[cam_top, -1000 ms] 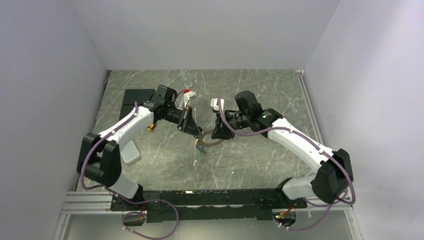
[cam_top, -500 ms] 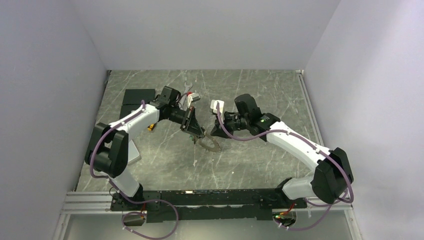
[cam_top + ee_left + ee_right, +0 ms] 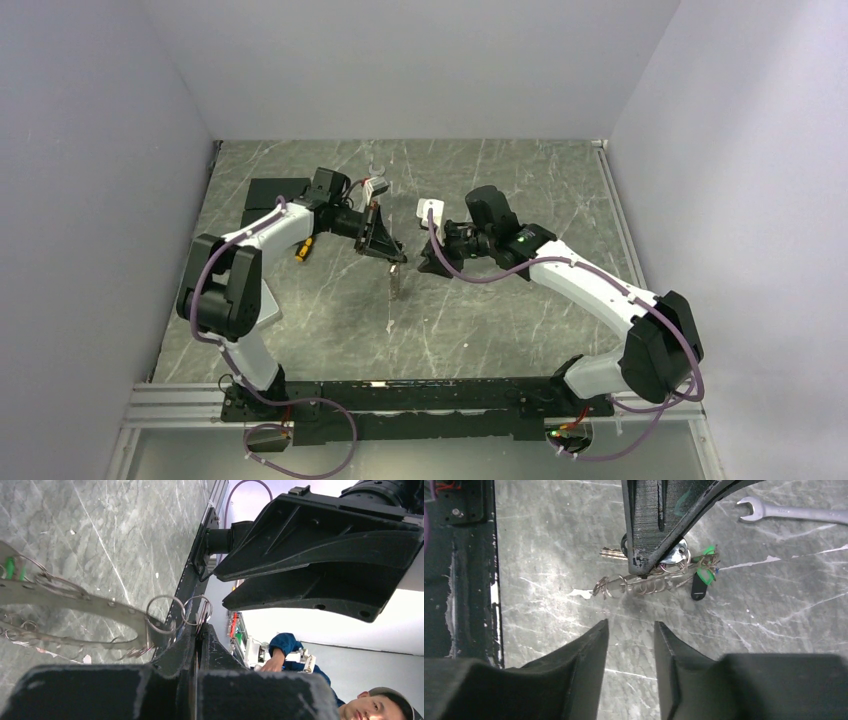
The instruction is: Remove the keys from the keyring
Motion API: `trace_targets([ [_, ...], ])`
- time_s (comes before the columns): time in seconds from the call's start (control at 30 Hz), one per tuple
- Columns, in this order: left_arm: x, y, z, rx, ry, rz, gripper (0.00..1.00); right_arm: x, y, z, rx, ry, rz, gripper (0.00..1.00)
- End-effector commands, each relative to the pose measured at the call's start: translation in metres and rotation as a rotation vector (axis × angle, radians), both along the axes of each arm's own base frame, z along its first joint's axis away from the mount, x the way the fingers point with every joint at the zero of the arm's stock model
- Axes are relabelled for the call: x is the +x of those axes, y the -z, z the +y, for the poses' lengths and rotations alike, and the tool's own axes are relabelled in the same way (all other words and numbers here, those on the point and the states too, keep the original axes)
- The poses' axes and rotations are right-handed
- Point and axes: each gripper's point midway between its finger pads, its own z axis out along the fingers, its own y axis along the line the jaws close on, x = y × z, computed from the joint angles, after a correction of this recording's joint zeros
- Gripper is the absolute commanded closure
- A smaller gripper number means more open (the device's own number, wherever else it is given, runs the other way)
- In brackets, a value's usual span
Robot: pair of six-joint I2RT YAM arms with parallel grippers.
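Nothing of the task looks done yet. The left gripper [image 3: 396, 256] is closed tight on the keyring [image 3: 70, 596] and holds it hanging above the middle of the desk [image 3: 500, 320], a little toward the far edge. The keys [image 3: 708, 551] hang bunched on the ring through small wire loops, and I see no key lying loose on the desk. The right gripper [image 3: 630, 630] hovers just beside the ring with its fingers apart and nothing between them. All the removing is left to do, so I judge that this gripper must first take hold of a key or its loop.

The count is one keyring. Of the keys, I make out one green head, one dark head and one bare silver blade, but the bunch is too tangled for a sure total. Several small loops sit along the ring. One wrench [image 3: 794, 513] lies near the far edge.
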Motion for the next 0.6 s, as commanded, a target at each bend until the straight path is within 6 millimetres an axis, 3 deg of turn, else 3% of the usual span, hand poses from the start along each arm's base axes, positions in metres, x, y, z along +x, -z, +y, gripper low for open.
trace_targets([
  [0.0, 0.005, -0.015, -0.004, -0.040, 0.031, -0.046, 1.00, -0.002, -0.014, 0.001, 0.039, 0.002, -0.022, 0.52],
  [0.27, 0.005, -0.023, -0.004, -0.060, 0.031, -0.052, 1.00, 0.000, -0.002, 0.011, 0.137, 0.097, 0.107, 0.34],
  [0.57, 0.000, -0.029, -0.004, -0.074, 0.037, -0.057, 1.00, 0.020, 0.005, 0.025, 0.170, 0.155, 0.106, 0.32],
])
